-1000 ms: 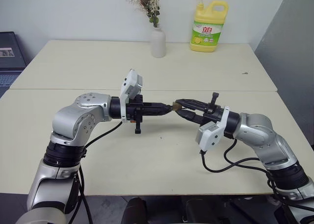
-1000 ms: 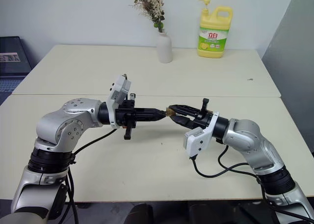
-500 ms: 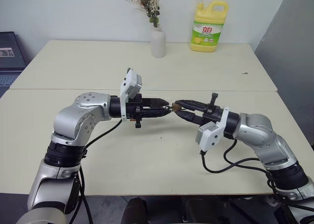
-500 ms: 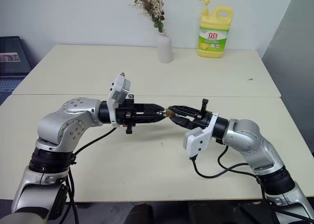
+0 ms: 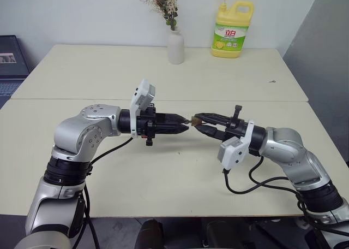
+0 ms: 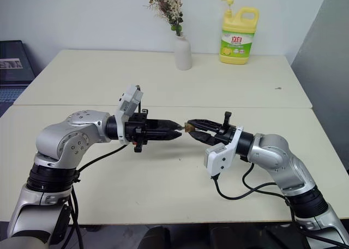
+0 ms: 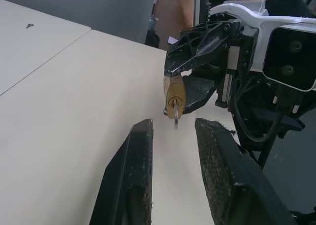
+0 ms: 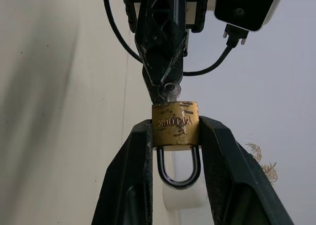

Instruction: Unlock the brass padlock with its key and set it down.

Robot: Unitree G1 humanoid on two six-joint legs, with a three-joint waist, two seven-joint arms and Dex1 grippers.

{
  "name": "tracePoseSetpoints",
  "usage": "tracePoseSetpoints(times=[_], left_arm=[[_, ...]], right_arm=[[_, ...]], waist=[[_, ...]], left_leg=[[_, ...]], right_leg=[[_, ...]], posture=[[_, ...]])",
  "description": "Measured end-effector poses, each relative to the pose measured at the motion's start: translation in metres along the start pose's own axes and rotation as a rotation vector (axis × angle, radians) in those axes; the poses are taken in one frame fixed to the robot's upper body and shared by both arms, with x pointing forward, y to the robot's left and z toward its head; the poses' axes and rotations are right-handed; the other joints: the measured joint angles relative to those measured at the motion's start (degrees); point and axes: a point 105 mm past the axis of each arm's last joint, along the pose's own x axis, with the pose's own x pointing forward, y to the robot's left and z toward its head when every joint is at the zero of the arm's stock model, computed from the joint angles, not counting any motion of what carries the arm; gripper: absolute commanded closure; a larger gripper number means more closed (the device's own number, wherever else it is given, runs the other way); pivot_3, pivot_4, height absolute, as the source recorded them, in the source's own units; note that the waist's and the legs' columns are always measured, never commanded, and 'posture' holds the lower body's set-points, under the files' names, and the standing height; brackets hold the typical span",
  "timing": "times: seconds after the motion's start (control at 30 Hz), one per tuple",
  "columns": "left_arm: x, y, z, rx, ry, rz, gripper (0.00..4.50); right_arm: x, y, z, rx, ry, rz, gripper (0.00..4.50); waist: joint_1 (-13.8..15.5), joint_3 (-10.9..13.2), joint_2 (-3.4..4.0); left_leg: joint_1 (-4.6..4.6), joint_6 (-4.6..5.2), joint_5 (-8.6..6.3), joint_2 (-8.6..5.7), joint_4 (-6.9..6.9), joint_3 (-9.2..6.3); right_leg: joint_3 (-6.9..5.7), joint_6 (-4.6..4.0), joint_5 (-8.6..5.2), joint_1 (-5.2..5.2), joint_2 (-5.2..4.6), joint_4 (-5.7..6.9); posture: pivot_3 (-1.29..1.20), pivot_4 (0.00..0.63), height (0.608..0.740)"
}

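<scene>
Holding the brass padlock (image 8: pixel 175 124) tight, the right gripper (image 8: pixel 174 136) waits with the key (image 7: pixel 175 120) already in it, while the left gripper (image 7: pixel 174 131), fingers apart, lets the key go; shackle shut, nothing set down.

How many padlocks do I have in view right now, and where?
1. The brass padlock is clamped between the right gripper fingers, held in the air above the table, with the key in its keyhole. The open left gripper faces it.
</scene>
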Motion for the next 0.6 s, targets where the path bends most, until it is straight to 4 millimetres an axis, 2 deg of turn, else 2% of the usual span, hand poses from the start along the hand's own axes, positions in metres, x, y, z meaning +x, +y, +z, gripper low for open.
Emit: tracePoseSetpoints(times=[0.43, 0.53, 0.6], left_arm=[[0.0054, 0.0019, 0.0009, -0.004, -0.021, 0.014, 3.09], [0.0057, 0.0021, 0.0013, -0.005, -0.023, 0.014, 3.70], [0.0060, 0.0014, 0.0017, -0.006, -0.026, 0.007, 4.30]], right_arm=[[-0.0001, 0.0009, 0.0004, 0.006, -0.004, 0.009, 3.56], [-0.0001, 0.0010, 0.0000, 0.008, -0.001, 0.010, 3.56], [-0.0001, 0.0010, -0.0004, 0.010, 0.001, 0.011, 3.56]], waist=[[0.0, 0.0, 0.00], [0.0, 0.0, 0.00], [0.0, 0.0, 0.00]], left_leg=[[0.00, 0.00, 0.00, 0.00, 0.00, -0.01], [0.00, 0.00, 0.00, 0.00, 0.00, -0.01], [0.00, 0.00, 0.00, 0.00, 0.00, -0.01]], right_leg=[[0.00, 0.00, 0.00, 0.00, 0.00, 0.00], [-0.01, 0.00, 0.00, 0.00, 0.00, 0.00], [0.00, 0.00, 0.00, 0.00, 0.00, 0.00]], posture=[[0.00, 0.150, 0.740], [0.00, 0.150, 0.740], [0.00, 0.150, 0.740]])
